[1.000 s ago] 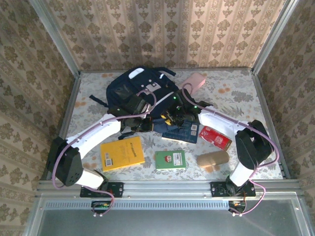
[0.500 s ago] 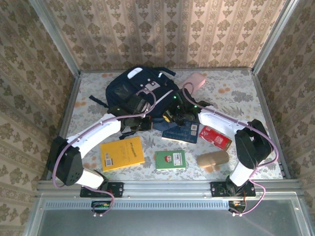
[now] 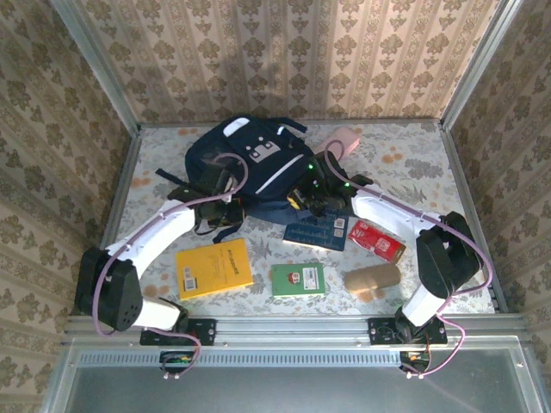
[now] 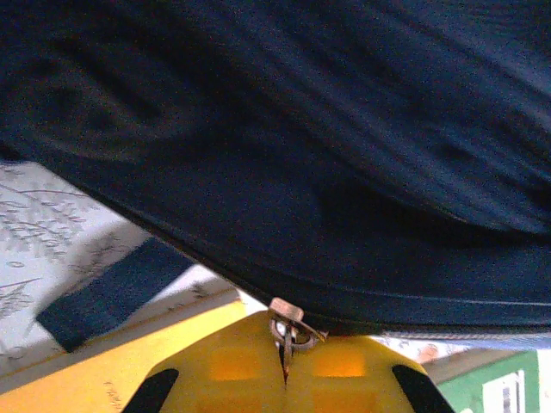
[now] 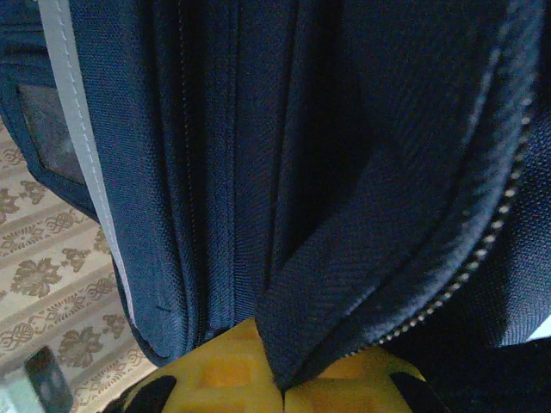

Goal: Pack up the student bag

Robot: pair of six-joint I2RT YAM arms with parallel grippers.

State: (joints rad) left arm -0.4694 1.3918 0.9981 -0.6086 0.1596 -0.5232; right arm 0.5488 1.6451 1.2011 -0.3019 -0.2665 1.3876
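Damask-patterned wallpaper walls point(image 3: 284, 60); floral-print tabletop point(image 3: 413, 163); grey metal frame rails point(image 3: 293, 323) at edges.

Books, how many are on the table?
3: a yellow book at the left, a green book in the middle, a dark blue book beside the student bag; more may hide underneath.

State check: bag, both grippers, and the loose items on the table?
student bag: lying on the table, zip partly open, bare teeth along a flap edge
left gripper: shut on the zipper pull
right gripper: shut on the flap
yellow book: closed, flat, not packed
green book: closed, flat, not packed
blue book: flat, by the bag's near edge
red packet: lying flat, not packed
pink pouch: beside the bag, not packed
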